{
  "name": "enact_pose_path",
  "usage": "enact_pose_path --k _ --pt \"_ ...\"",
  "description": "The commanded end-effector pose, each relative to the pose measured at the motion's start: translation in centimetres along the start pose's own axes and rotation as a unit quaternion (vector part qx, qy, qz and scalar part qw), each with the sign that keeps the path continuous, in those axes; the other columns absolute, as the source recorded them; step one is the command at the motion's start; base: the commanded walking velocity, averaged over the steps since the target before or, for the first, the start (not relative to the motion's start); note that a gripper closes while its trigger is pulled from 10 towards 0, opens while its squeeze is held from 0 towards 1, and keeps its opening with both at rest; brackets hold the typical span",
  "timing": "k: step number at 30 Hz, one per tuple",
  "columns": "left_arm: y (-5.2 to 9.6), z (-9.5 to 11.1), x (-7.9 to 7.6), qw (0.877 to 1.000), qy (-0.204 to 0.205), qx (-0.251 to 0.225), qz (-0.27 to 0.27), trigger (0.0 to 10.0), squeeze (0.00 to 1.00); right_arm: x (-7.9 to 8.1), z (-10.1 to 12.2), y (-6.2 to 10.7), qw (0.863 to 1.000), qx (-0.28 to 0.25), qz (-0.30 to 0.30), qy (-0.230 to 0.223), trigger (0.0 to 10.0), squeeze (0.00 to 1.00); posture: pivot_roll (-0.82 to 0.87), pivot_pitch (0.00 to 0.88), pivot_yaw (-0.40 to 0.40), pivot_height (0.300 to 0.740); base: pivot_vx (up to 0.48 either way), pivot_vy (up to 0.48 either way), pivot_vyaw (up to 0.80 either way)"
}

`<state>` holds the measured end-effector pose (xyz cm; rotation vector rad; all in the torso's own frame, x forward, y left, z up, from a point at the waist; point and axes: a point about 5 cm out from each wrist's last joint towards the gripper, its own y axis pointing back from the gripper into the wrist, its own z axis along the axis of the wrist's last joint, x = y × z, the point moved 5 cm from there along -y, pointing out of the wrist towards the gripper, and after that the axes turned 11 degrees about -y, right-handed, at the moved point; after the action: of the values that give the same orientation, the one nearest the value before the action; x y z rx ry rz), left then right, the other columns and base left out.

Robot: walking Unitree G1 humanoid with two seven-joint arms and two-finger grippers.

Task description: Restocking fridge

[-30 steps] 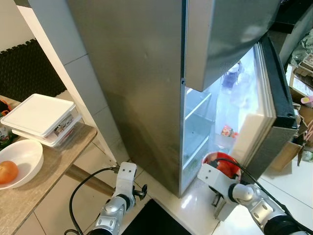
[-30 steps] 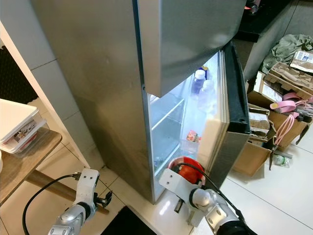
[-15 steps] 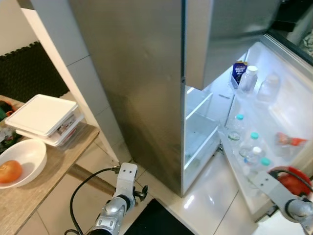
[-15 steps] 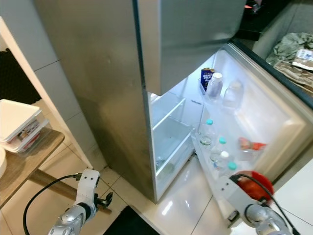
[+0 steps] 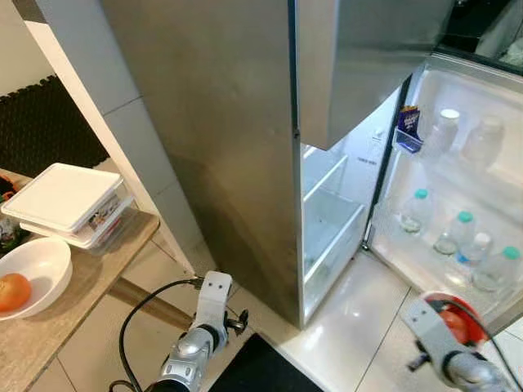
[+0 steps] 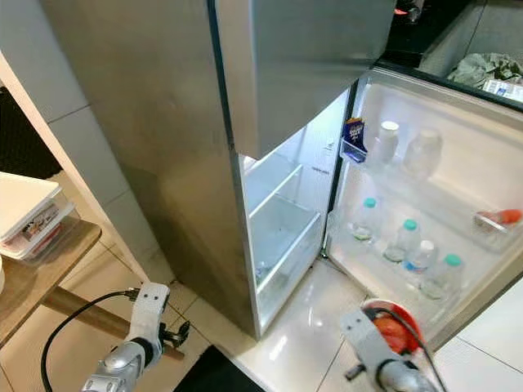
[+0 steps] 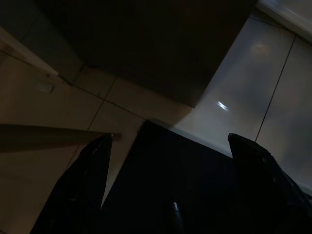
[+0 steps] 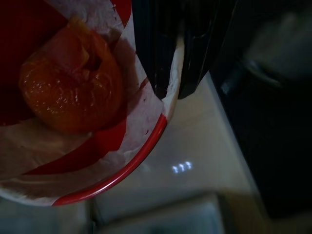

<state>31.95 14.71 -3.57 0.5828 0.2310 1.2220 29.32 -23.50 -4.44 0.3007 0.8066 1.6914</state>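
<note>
Fridge door (image 6: 458,163) swung wide, cabinet lit up and ready. Door racks stocked: a blue carton (image 6: 354,133) and two pale bottles (image 6: 384,140) up top, four capped water bottles (image 6: 404,238) in the lower rack, a red-tipped packet (image 6: 498,217) off to the side. Inner glass shelves (image 6: 278,196) and crisper drawer (image 6: 282,241) looking bare from here — plenty of room.

Right gripper (image 8: 168,53) low at the foot of the open door, fingers pinched together over the rim of a red-and-white bowl (image 8: 87,141) with an orange-red piece of food (image 8: 68,87) on a paper liner. Bowl hanging near the white floor tiles (image 6: 302,318), not yet inside any compartment.

Left gripper (image 7: 170,195) dangling idle beside the fridge's steel flank, fingers spread apart over a dark mat.

Over on the wooden table (image 5: 73,294): stacked white lidded containers (image 5: 65,200) and a white bowl with an orange fruit (image 5: 12,290) inside, all waiting.

Progress call: opening stage done, first item in the grip and close, placement pending. Probably early going — one bowl to lift up to a shelf, then the table goods left to fetch, door to shut at the end.
</note>
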Motion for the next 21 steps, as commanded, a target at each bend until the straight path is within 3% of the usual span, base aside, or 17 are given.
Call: enact_pose_path --k 1,12,21 --pt "0.2 -0.8 0.1 1.0 -0.001 0.01 0.004 10.0 0.0 0.0 0.1 0.1 1.0 -0.014 -0.01 -0.015 10.0 0.0 -0.11 0.093 0.079 0.74 0.0 0.0 0.0" --pt "0.1 -0.7 0.1 1.0 0.003 0.007 0.007 10.0 0.0 1.4 2.1 -0.1 0.996 -0.068 0.004 -0.051 10.0 0.0 -0.12 0.092 0.08 0.74 0.0 0.0 0.0" --pt "0.1 -1.0 -0.5 1.0 0.005 0.012 0.004 10.0 0.0 3.0 1.2 -0.7 0.994 -0.05 0.023 -0.099 10.0 0.0 -0.11 0.095 0.08 0.74 0.0 0.0 0.0"
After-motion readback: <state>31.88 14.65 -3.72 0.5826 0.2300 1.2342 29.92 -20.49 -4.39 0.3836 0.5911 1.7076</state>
